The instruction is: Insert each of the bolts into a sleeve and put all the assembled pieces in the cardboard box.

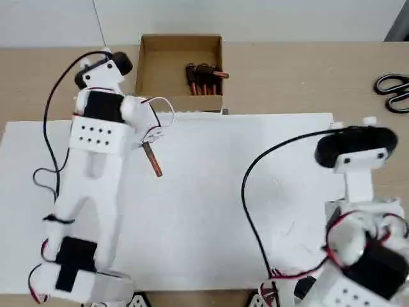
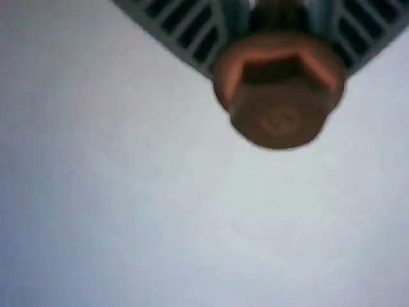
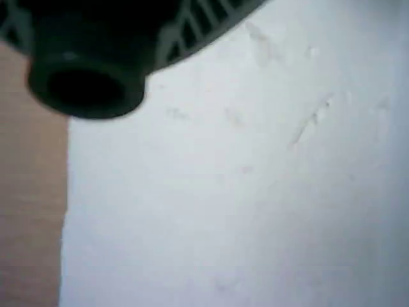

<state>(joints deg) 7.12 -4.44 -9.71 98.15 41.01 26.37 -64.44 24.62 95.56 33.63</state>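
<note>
Bolt (image 2: 278, 96) in left end effector (image 1: 147, 144); right end effector (image 3: 96, 38) seemingly grips sleeve (image 3: 86, 86) over sheet (image 1: 223, 211).

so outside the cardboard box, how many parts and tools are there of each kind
bolt: 1
black sleeve: 1
scissors: 1
total: 3
The copper pieces inside the cardboard box lie bunched too close together to count.

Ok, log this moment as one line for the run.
left end effector shut on bolt over white sheet | right end effector shut on black sleeve | cardboard box holds assembled pieces
</note>
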